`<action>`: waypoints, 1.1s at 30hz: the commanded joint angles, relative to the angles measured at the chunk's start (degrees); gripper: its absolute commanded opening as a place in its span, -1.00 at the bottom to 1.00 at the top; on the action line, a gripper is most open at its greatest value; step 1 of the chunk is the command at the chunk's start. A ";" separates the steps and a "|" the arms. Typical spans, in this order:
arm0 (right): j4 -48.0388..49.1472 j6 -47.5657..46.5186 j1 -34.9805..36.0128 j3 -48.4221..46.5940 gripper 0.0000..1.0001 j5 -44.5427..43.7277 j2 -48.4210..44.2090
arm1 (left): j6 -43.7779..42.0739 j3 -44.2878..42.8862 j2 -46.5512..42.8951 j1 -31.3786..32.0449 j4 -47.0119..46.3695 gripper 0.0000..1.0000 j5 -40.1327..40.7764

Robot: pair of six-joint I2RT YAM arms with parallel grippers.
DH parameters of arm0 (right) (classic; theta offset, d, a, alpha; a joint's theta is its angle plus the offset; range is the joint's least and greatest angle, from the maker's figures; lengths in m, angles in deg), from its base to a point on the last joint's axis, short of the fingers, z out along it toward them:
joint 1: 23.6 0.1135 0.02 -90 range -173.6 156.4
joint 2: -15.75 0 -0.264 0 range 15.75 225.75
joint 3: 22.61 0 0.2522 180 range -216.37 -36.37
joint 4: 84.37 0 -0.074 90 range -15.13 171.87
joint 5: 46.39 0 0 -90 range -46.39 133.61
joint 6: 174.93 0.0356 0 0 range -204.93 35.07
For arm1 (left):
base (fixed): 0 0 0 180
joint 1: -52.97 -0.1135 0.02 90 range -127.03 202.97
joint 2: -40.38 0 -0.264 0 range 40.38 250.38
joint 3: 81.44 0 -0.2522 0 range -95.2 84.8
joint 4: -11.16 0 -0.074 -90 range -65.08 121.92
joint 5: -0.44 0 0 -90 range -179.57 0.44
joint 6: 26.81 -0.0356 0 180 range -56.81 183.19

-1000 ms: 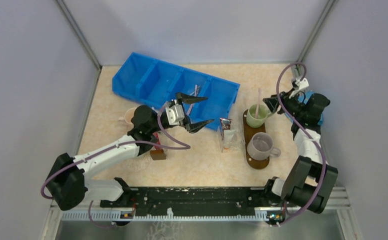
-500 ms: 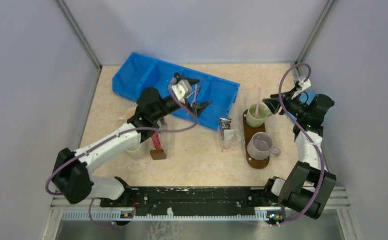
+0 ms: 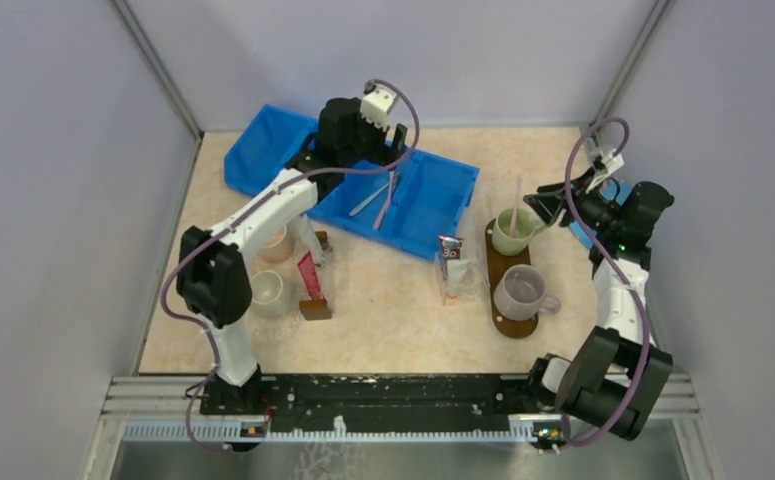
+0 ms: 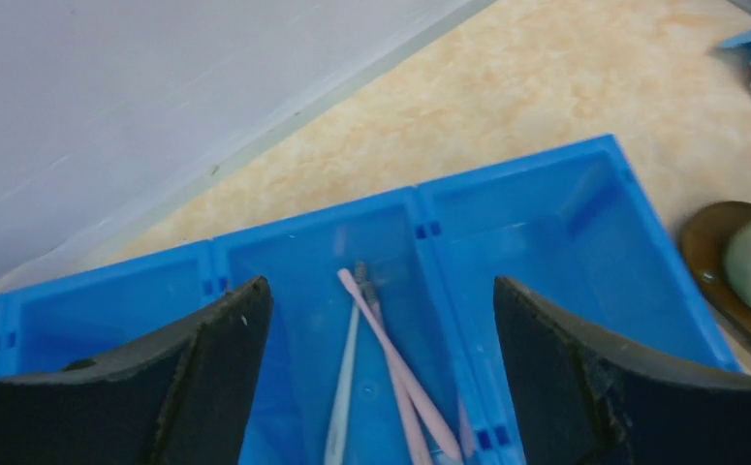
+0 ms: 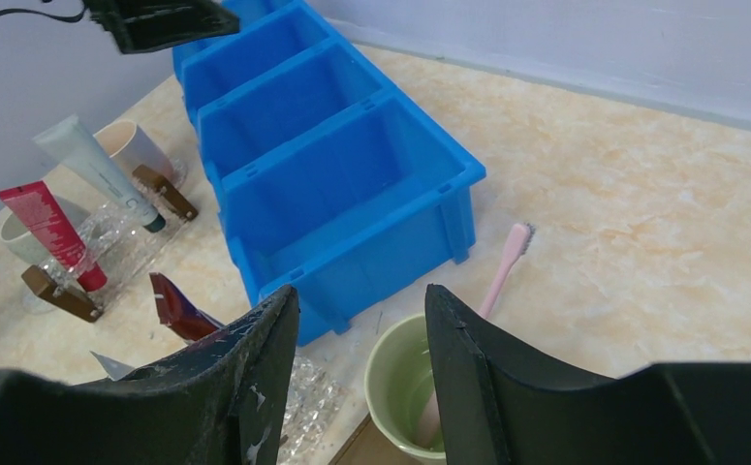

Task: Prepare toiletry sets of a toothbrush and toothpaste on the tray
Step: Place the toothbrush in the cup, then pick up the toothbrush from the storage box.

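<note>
The left gripper (image 4: 381, 291) hangs over the blue plastic compartment bin (image 3: 263, 160) in the upper middle of the top view, jaws spread wide and holding nothing. Below it, in the compartment second from the bin's right end, lie two thin pale pink toothbrushes (image 4: 400, 373) and a thin white toothbrush (image 4: 344, 378), crossing near their heads.

To lift just one, the jaws should probably come down across a shaft where the brushes lie apart. The fingers need to stay off the divider walls, which leave little room.

The long dark brown oval tray (image 3: 508, 325) sits right of centre in the top view. It carries a pale green mug (image 3: 511, 232), with another pink toothbrush (image 3: 518, 200) standing in it, and a grey mug (image 3: 520, 290).

The right gripper (image 5: 361, 295), open and empty, hovers just above the green mug and could crowd a delivery there. A dark-and-white toothpaste tube (image 3: 451, 262) lies on the table (image 3: 383, 320) just left of the tray. A red toothpaste tube (image 3: 310, 277) stands further left.
</note>
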State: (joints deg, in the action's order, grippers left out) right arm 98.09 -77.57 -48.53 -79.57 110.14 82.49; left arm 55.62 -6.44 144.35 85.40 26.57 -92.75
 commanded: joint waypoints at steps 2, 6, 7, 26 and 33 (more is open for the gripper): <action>-2.93 -1.85 -0.34 -4.76 0.02 1.36 0.31 | -3.48 -17.34 9.88 -3.64 16.93 0.66 3.39; -7.48 -5.44 -0.37 -6.19 0.02 0.42 1.04 | -5.34 -22.36 14.85 -4.98 21.51 0.31 2.08; -8.40 -6.03 -0.38 -6.47 0.02 0.24 1.29 | -5.47 -21.34 15.07 -5.33 20.82 0.23 1.83; -7.37 -5.42 -0.38 -5.93 0.02 0.54 1.91 | -0.03 -22.36 24.76 -7.28 25.89 -0.26 -5.84; -7.07 -5.33 -0.36 -5.76 0.02 0.46 2.03 | -0.59 -23.90 27.26 -7.26 28.30 -0.20 -5.79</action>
State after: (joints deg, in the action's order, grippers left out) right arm 88.74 -82.82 -48.53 -83.42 110.14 84.81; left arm 55.03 -27.41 169.94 78.25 52.71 -97.71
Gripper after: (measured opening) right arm 0.511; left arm 0.384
